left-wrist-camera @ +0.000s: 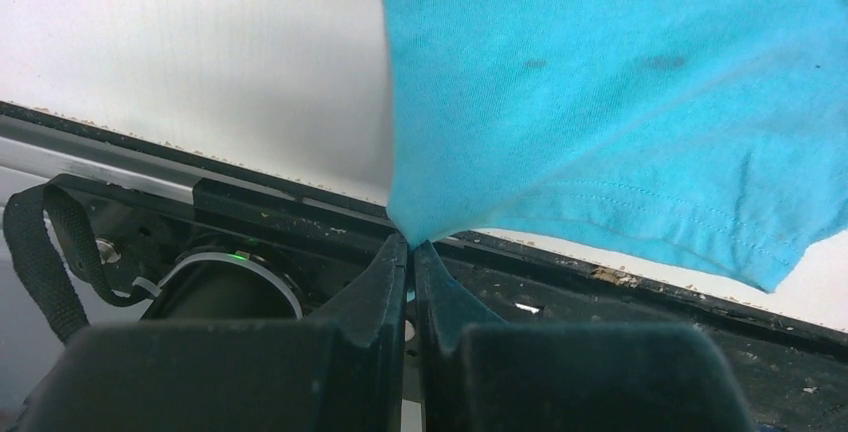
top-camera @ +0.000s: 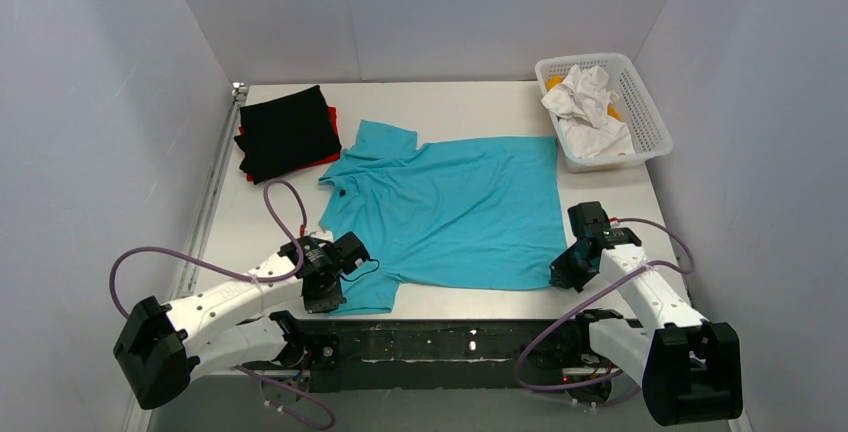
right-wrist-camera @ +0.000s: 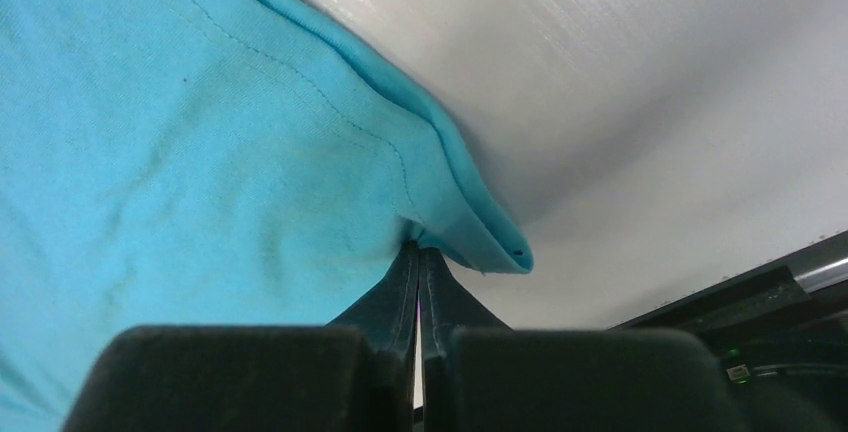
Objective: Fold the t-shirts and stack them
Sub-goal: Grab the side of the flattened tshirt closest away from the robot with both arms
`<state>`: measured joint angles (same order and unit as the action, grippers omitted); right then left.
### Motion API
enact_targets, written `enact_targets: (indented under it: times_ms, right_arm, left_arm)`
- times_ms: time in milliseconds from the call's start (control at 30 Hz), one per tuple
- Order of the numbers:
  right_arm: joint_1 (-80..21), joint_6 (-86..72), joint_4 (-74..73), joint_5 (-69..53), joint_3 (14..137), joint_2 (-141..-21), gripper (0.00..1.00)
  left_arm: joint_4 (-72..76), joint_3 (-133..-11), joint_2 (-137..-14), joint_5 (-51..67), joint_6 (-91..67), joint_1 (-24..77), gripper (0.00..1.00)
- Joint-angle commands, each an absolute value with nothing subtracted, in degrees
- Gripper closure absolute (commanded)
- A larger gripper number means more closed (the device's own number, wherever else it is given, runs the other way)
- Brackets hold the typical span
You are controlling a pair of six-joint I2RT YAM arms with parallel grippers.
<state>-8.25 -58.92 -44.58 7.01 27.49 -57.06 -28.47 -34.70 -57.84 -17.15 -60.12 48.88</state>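
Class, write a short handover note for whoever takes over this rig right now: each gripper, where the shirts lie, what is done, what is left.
Left gripper: jaws shut on the near left edge of the turquoise t-shirt.
Right gripper: jaws shut on its near right corner.
The shirt lies spread on the table, unfolded.
Done: black shirt folded and stacked on the red shirt, far left.
Left: fold the turquoise one and stack it there. The basket holds a crumpled white cloth, perhaps next.
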Motion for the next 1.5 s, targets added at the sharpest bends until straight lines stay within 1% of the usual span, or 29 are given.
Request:
enact_targets:
  times_ms: [0,133,267,400,500,633,833,900,1000,1167,1200,1233,1267,1333,1400,1467]
  right_arm:
    - [-8.05,-54.59,-46.57,5.62,30.93,-58.01,0.99]
    - [-8.26,-51.79,-54.78,2.36,35.44,-54.76,0.99]
    - [-8.26,-48.64,-62.36,2.72,39.03,-52.46,0.99]
    - [-8.31,-46.52,-66.65,-1.45,40.03,-51.84,0.99]
    - [-8.58,-46.27,-69.09,-2.7,39.82,-51.06,0.99]
    - [-8.7,-46.4,-71.94,2.64,39.88,-48.43,0.99]
    - [-8.88,-47.3,-70.94,0.95,39.12,-47.1,0.99]
    - [-8.88,-47.5,-70.59,1.48,39.71,-47.58,0.99]
    - [-8.9,-45.85,-66.45,-0.92,40.17,-49.79,0.99]
    - [-8.88,-44.79,-63.75,-2.73,42.19,-55.47,0.99]
    - [-8.89,-44.83,-61.69,-3.49,43.38,-56.72,0.99]
    - [-8.88,-44.68,-59.51,-2.97,45.64,-59.33,0.99]
    - [-8.8,-43.91,-59.02,-3.22,48.08,-62.39,0.99]
    - [-8.79,-42.85,-58.2,-3.71,51.72,-66.89,0.99]
    - [-8.79,-41.94,-57.4,-3.26,55.54,-70.93,0.99]
    - [-8.41,-40.31,-57.79,-1.17,60.47,-75.73,0.99]
  left_arm:
    - [-38.69,-37.41,-58.16,-17.93,-60.83,48.87,1.0]
    - [-42.48,-38.69,-56.48,-13.6,-61.14,48.88,1.0]
    - [-44.34,-37.64,-54.9,-6.86,-63.17,48.89,1.0]
    - [-46.48,-36.53,-53.71,-4.66,-65.87,48.98,1.0]
    - [-48.47,-35.7,-52.06,-3.59,-67.48,49.2,1.0]
    - [-47.41,-33.79,-49.96,-2.25,-68.86,49.46,1.0]
    - [-44.33,-34.44,-51.65,2.57,-65.9,49.92,1.0]
    - [-44.1,-35.9,-52.9,2.12,-64.37,49.92,1.0]
    - [-38.98,-37.82,-55.28,0.91,-62.78,49.73,1.0]
    - [-36.15,-44.04,-61.45,-0.28,-59.4,47.28,1.0]
    - [-34.52,-45.06,-63.69,2.08,-58.55,45.23,1.0]
    - [-31.68,-46.28,-66.82,6.91,-57.37,39.93,1.0]
    - [-30.06,-47.46,-68.6,8.98,-57.02,36.69,1.0]
    - [-28.78,-50.66,-71.04,8.41,-56.08,33.88,1.0]
    - [-32.5,-56.96,-75.4,6.5,-55.86,31.0,1.0]
    - [-37.04,-64.59,-82.23,7.65,-54.84,26.28,1.0]
